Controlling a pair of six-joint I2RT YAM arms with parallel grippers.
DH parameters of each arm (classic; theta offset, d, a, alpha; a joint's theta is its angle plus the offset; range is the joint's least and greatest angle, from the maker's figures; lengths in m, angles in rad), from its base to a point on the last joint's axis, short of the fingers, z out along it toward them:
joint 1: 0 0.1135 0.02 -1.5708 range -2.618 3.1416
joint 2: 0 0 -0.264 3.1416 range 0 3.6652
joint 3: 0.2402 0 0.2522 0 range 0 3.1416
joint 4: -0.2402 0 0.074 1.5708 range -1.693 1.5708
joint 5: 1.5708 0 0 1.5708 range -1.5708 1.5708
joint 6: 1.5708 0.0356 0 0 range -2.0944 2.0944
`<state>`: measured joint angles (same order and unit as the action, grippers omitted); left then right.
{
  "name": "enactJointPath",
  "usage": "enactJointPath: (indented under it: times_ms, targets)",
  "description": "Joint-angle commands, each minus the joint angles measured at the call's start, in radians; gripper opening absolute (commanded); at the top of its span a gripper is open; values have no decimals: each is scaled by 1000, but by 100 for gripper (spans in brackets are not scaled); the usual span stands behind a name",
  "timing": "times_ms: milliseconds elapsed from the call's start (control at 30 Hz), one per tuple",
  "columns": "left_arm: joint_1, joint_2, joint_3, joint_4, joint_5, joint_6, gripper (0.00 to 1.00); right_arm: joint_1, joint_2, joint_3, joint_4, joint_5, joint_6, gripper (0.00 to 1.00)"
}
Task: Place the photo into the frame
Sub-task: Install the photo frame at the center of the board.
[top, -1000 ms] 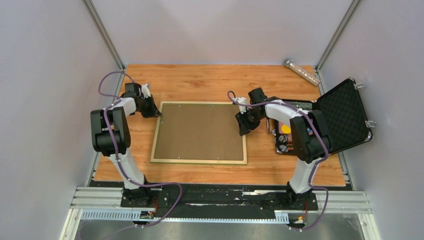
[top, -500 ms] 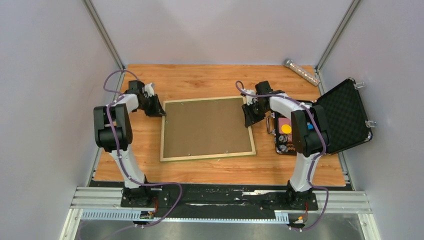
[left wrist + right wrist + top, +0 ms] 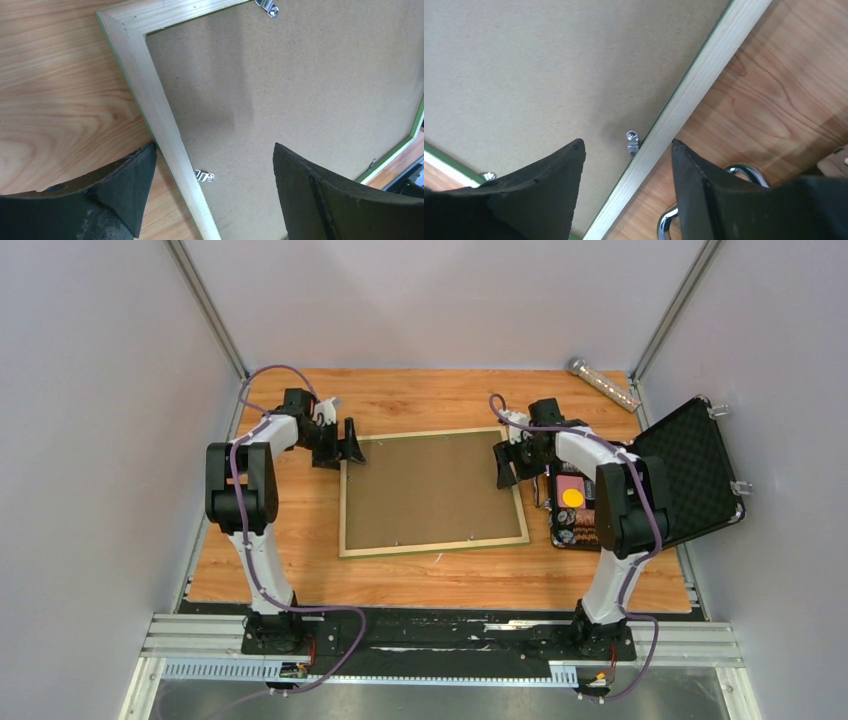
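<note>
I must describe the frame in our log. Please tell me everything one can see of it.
The frame lies back up on the wooden table, slightly askew. Its thin rails look like pale wood, with green at the outer edges. A brown backing board fills it, with metal clips at its edge. The open left gripper straddles its left rail, the open right gripper its right rail; contact is unclear.

I logged the frame [image 3: 159, 100] as pale bare wood on its upturned rails, smooth and fine-grained, with a green painted edge. Backing board [image 3: 300, 90] was brown fibreboard, matt and faintly speckled. Clips [image 3: 632, 140] were bright glossy metal. Table [image 3: 60, 100] was orange wood-grain, smooth with a soft sheen. Fingers [image 3: 125, 185] of the left tool [image 3: 212, 155] looked black, matt and coarse. Case [image 3: 690, 475] showed black dimpled foam lining. I noted a handle [image 3: 744, 170] of polished metal.
</note>
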<state>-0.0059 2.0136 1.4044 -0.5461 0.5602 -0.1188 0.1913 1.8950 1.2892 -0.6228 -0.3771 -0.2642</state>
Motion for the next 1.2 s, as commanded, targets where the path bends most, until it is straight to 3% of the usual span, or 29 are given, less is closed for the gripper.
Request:
enactJointPath:
  times_ms: [0, 300, 633, 867, 1167]
  targets:
    - [-13, -79, 2, -61, -42, 55, 97, 10, -156, -14, 55, -72, -25, 66]
    - [-14, -317, -59, -91, -203, 162, 100, 80, -393, -135, 52, -125, -117, 75]
    - [-14, -579, -238, -127, -228, 314, 100, 385, -571, -369, 63, -72, -242, 75]
    - [-14, -655, -326, -132, -241, 341, 100, 557, -538, -458, 129, 70, -246, 70]
    - [-14, -657, -322, -147, -237, 335, 100, 625, -429, -432, 176, 161, -278, 62]
